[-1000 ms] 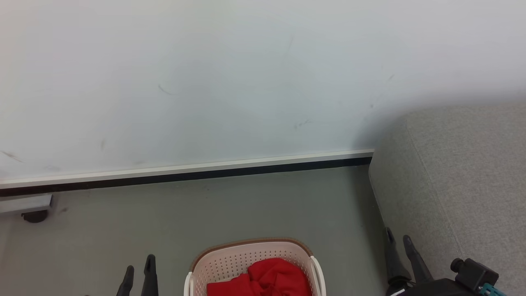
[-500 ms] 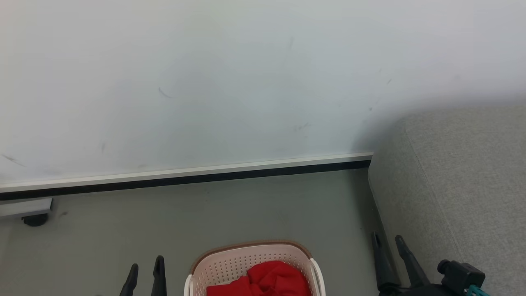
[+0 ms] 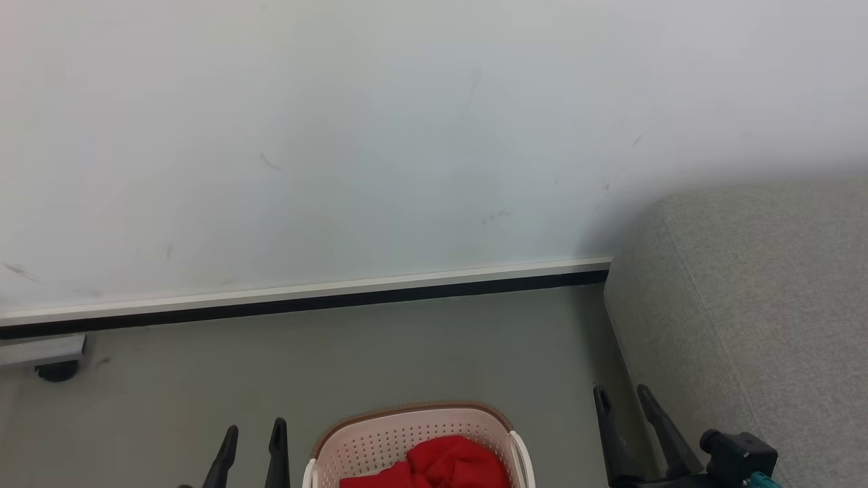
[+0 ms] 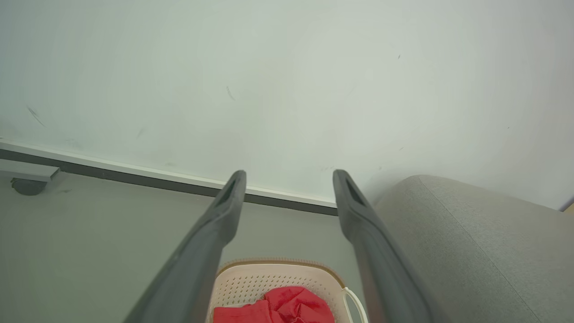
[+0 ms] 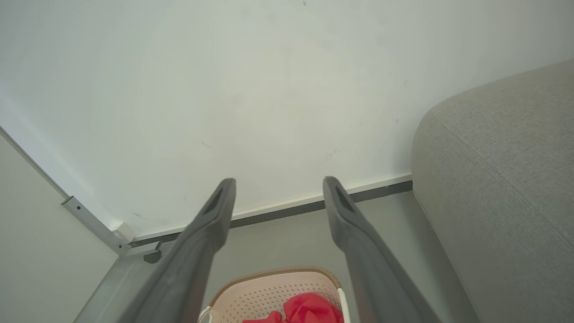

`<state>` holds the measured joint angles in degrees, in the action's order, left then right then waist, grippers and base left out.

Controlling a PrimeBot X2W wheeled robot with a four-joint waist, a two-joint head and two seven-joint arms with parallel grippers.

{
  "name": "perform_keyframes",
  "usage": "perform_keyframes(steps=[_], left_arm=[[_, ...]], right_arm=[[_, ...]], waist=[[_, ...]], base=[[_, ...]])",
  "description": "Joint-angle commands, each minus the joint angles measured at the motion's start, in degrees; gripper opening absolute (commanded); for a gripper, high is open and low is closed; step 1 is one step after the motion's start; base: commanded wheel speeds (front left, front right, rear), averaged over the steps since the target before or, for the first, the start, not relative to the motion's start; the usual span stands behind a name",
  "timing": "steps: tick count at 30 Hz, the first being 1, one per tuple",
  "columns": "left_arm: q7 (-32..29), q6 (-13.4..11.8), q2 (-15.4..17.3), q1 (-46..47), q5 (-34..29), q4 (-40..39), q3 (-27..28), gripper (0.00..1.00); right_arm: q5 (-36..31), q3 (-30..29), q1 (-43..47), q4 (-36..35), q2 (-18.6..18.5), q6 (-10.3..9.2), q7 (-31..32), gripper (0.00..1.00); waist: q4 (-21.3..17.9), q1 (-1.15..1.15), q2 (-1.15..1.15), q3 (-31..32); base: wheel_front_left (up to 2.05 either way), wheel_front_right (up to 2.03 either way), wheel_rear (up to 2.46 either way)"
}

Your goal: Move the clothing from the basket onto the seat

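- Since 1 s ago: edged inward toward basket [image 3: 380, 440] with left gripper [image 3: 255, 425] and right gripper [image 3: 620, 390]; fingers of both spread, holding nothing.
- Clothing [image 3: 447, 464] bunched in basket, cut off at bottom edge; trim and label not discernible.
- Seat [image 3: 759, 305] right of basket, cropped at frame edge.
- Scuffed wall [image 3: 407, 135] behind.

You have a grey-green floor [image 3: 420, 352] running back to a dark skirting [image 3: 339, 303]. On it stand the basket [image 3: 380, 444] at the near edge, the seat [image 3: 746, 305] to its right and apart from it, and a dark caster [image 3: 56, 371] at the far left.
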<state>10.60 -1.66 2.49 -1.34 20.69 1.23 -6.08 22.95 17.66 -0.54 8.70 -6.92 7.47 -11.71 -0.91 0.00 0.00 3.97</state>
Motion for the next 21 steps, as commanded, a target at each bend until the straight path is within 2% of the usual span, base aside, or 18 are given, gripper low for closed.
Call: perform_keyframes(steps=[1, 21], left_arm=[[0.48, -0.29, 0.42, -0.86, -1.66, -0.71, -0.15, 1.0], [3.08, -1.57, 0.5, -2.31, -10.9, -2.28, -2.15, 1.0]], right_arm=[[-1.31, 0.45, 0.22, -0.42, -0.43, 0.03, -0.55, 1.0], [-9.49, 3.18, 0.93, -1.08, -1.09, 0.04, -2.37, 1.0]], waist=[[-0.05, 0.0, 0.0, 0.11], [-0.7, 0.0, 0.0, 1.29]], base=[[0.0, 0.0, 0.0], [0.0, 0.0, 0.0]])
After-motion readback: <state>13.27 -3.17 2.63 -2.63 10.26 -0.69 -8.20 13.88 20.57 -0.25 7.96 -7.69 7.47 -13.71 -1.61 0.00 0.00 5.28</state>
